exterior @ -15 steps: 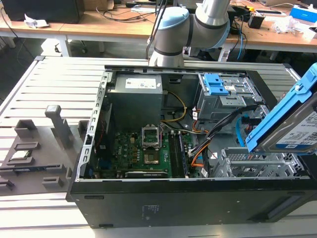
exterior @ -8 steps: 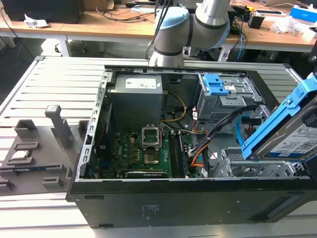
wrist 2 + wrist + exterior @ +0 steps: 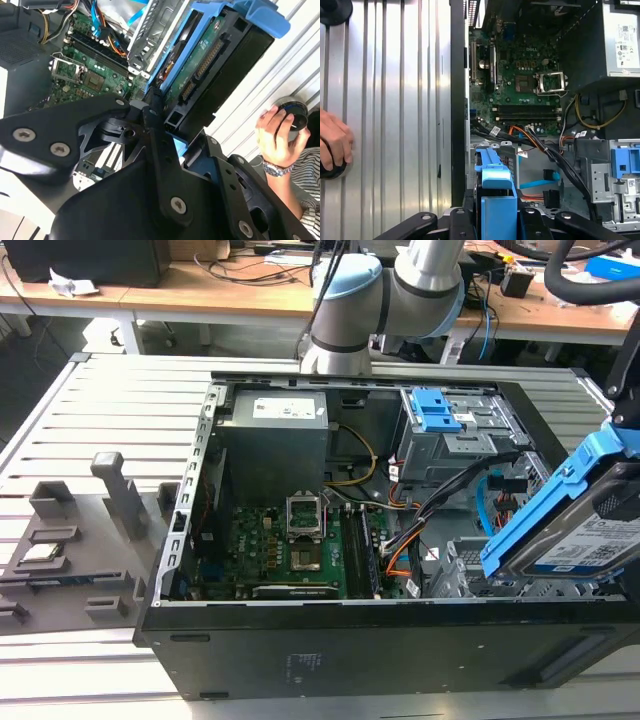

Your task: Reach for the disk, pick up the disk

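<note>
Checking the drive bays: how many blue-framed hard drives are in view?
1. One labelled silver disk in a blue plastic frame, tilted and raised over the case at the exterior view's right; only a blue latch shows at the upper bay. Others may be hidden.

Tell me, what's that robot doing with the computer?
The robot's gripper is holding the disk, a silver hard drive in a blue frame, lifted at a tilt above the open computer case at the exterior view's right. Inside the case you can see the green motherboard. A person's hand rests on a round black object on the table nearby.
</note>
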Robot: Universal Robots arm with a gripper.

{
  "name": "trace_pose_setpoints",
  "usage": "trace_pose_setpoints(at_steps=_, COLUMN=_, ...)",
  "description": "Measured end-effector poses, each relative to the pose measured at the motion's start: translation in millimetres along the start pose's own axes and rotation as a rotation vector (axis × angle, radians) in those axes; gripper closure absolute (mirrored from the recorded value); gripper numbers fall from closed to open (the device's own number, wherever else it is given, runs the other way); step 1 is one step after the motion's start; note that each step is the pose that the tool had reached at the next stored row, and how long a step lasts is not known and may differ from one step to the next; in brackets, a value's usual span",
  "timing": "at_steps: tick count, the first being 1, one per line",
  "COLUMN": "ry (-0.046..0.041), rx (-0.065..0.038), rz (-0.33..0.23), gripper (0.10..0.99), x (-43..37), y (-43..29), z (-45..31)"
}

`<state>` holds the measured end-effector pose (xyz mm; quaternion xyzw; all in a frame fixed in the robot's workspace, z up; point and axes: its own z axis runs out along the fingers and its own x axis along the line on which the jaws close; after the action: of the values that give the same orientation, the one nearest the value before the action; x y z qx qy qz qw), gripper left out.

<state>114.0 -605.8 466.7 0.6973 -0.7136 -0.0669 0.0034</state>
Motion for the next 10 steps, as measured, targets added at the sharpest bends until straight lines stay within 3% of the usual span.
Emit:
trace_pose_setpoints(at_steps=2, ry=0.0174, rx=0.000, rz=0.002, gripper=0.722, x=-6.4, y=-0.8, z=5.6)
trace_pose_setpoints(at_steps=3, ry=0.0206, rx=0.001, rz=0.002, gripper=0.722, x=-8.4, y=-0.9, z=7.3)
trace_pose_setpoints(at_steps=7, ry=0.0283, rx=0.001, rz=0.000, gripper=0.722, x=-20.6, y=-1.3, z=14.2)
trace_pose_setpoints(at_steps=10, ry=0.0288, rx=0.000, rz=-0.003, gripper=0.722, x=-26.6, y=-1.4, z=16.5)
